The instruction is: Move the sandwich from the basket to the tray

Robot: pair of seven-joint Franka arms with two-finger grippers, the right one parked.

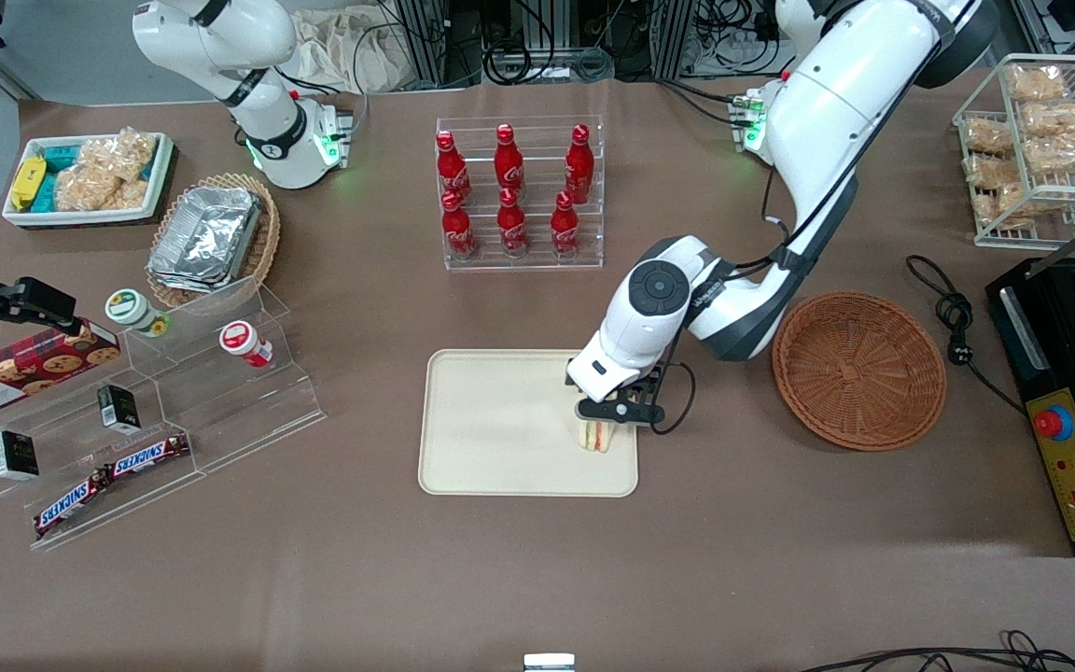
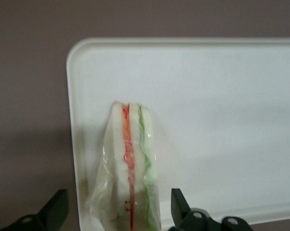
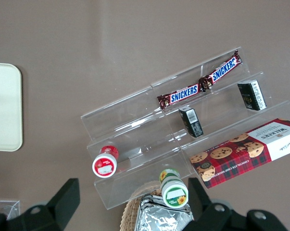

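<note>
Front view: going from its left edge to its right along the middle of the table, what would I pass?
Clear acrylic stepped stand → flat cream rectangular tray → wrapped triangular sandwich under the open pincer → round reddish-brown wicker basket → black control box.

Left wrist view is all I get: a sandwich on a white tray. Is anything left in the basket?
Observer: No. The front view shows the basket holding nothing, beside the tray.
Operator: What's over my sandwich?
Observer: The gripper, open, hangs just above the sandwich.
Operator: Any drinks around?
Observer: Six red bottles stand in a clear rack, farther from the front camera than the tray.
</note>
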